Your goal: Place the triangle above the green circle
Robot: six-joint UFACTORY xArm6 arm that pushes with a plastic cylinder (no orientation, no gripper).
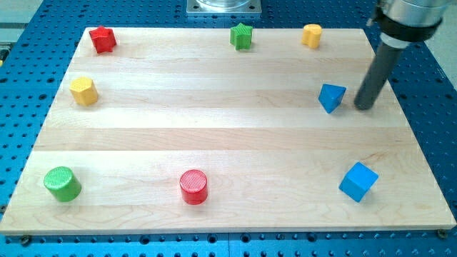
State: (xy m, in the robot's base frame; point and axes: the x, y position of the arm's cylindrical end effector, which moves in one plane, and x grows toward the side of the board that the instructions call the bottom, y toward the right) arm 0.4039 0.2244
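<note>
The blue triangle (331,97) lies at the view's right, in the upper half of the wooden board (228,143). The green circle (62,183) is a cylinder at the view's bottom left corner of the board. My tip (364,107) rests on the board just to the right of the blue triangle, a small gap between them. The dark rod rises from it up and to the right to the arm's metal end at the view's top right.
A red star (103,39) sits top left, a green star (242,36) top centre, a yellow heart-like block top right. A yellow hexagon (83,91) is at the left. A red cylinder (193,186) is bottom centre, a blue cube (358,181) bottom right.
</note>
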